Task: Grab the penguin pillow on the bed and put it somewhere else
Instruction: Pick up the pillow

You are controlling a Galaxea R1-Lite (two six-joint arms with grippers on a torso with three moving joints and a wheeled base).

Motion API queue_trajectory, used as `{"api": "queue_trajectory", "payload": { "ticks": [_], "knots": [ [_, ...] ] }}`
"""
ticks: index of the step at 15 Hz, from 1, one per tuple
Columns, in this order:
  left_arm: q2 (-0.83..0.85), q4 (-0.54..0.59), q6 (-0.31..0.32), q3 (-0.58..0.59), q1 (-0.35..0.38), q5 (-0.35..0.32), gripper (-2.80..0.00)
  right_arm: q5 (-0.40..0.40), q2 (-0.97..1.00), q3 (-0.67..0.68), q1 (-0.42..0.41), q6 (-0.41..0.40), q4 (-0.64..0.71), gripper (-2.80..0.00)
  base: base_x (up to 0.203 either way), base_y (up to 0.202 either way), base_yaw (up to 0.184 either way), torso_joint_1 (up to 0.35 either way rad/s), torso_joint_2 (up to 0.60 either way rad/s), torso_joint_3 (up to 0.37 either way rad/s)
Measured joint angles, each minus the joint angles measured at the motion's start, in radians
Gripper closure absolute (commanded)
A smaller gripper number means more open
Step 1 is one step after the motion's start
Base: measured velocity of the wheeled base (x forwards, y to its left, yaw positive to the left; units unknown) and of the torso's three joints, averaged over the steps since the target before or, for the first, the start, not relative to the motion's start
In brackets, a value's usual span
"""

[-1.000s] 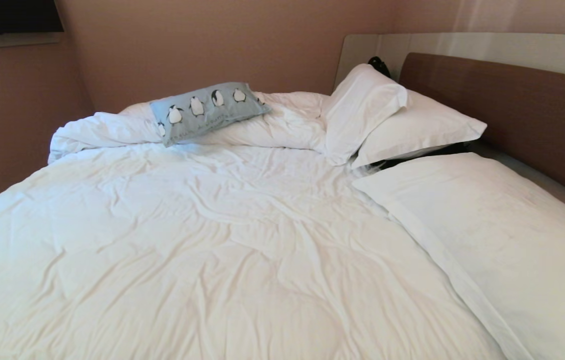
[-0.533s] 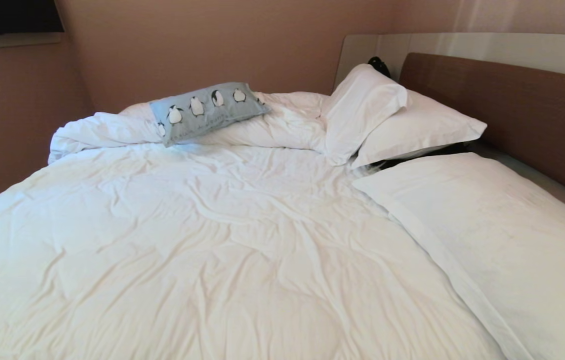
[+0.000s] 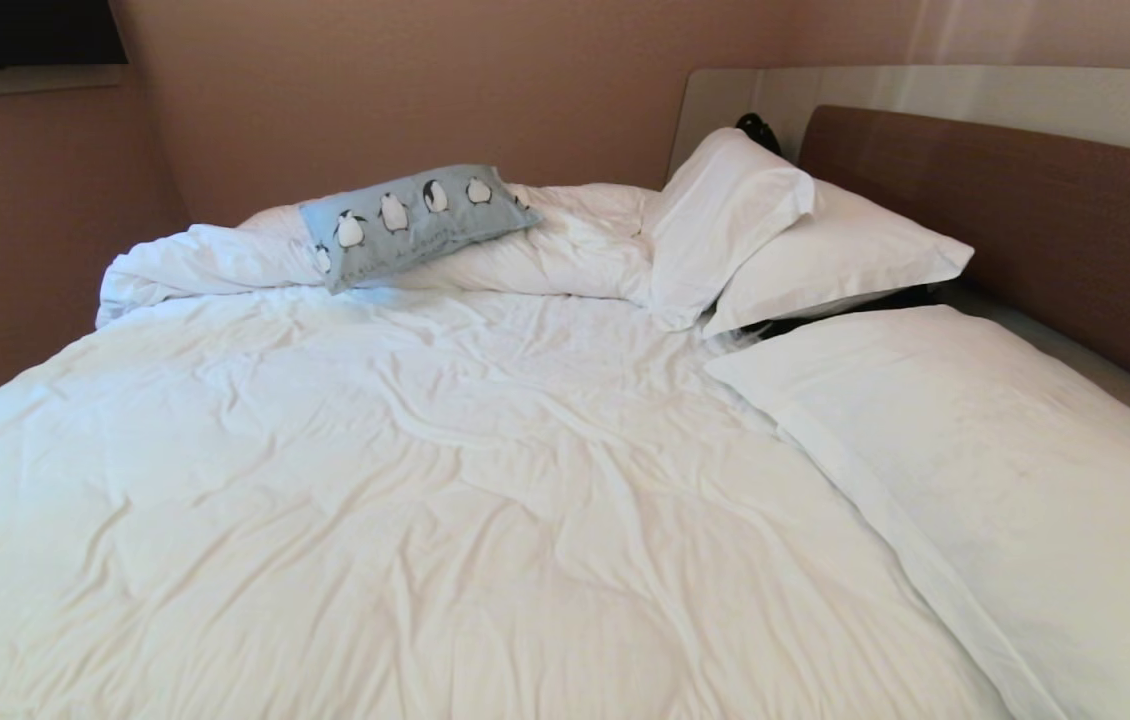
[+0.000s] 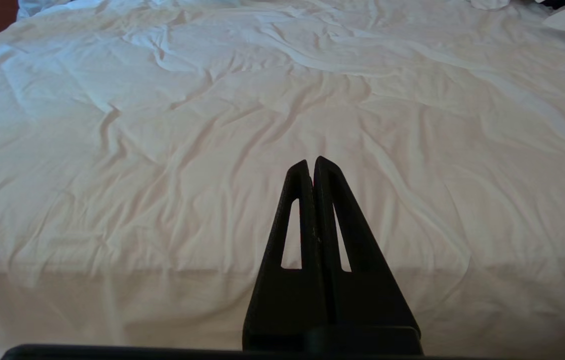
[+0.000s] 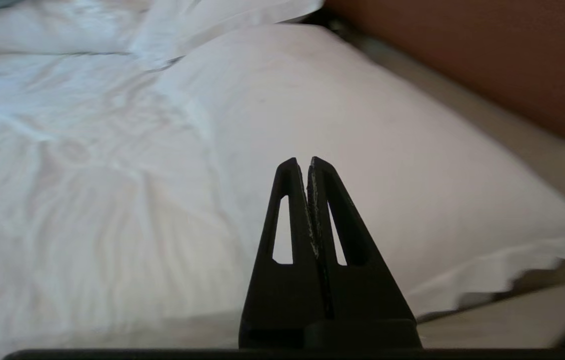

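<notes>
The right gripper (image 5: 302, 161) has its two black fingers (image 5: 327, 215) pressed together with nothing between them, and it hangs just off the near edge of the bed (image 3: 445, 480), its tips pointing at the large white pillow (image 5: 342, 130) that lies right ahead of them. Beyond that pillow, to the side of the fingers, runs the brown headboard (image 5: 487, 60), and further out past the tips a pair of stacked white pillows (image 3: 775, 235) leans near the headboard's far end. The left gripper (image 4: 311, 161) is likewise closed, its fingers (image 4: 342, 220) flat against one another and holding nothing; it too sits off the near edge of the mattress, with the rumpled white duvet (image 4: 242, 115) spreading out in front of its tips. Neither gripper touches any bedding, and neither shows in the head view. The penguin pillow (image 3: 415, 222) lies well apart from both pairs of fingers, at the far side of the bed, resting slightly tilted on a bunched roll of duvet (image 3: 215, 262) close to the pinkish-brown wall (image 3: 425, 90). It is away from the stacked white pillows, with crumpled duvet between them. A small dark object (image 3: 755, 128) pokes up behind the stacked pillows; what it is I cannot tell.
</notes>
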Motion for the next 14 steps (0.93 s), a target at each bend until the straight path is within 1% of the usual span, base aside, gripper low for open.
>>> {"api": "queue_trajectory", "payload": {
  "ticks": [3, 6, 8, 11, 14],
  "knots": [
    [0.000, 0.000, -0.001, 0.000, 0.000, 0.000, 0.00, 0.119, -0.001, 0.064, 0.000, 0.060, -0.032, 0.00, 0.000, 0.000, 0.000, 0.000, 0.00, 0.000],
    [0.000, 0.000, 0.000, 0.000, 0.000, 0.000, 0.00, 0.194, -0.001, 0.168, 0.000, 0.098, -0.092, 0.00, 0.000, 0.000, 0.000, 0.000, 0.00, 0.000],
    [0.000, 0.000, 0.000, 0.000, 0.000, 0.000, 0.00, 0.205, -0.001, 0.232, 0.000, 0.098, -0.152, 0.00, 0.000, 0.000, 0.000, 0.000, 0.00, 0.000],
    [0.000, 0.000, 0.000, 0.000, 0.000, 0.000, 0.00, 0.185, -0.001, 0.296, 0.000, 0.085, -0.240, 0.00, 0.000, 0.000, 0.000, 0.000, 0.00, 0.000],
    [0.000, 0.000, -0.001, 0.000, 0.000, 0.000, 0.00, 0.176, -0.001, 0.357, 0.000, 0.041, -0.316, 0.00, 0.000, 0.000, 0.000, 0.000, 0.00, 0.000]
  ]
}}
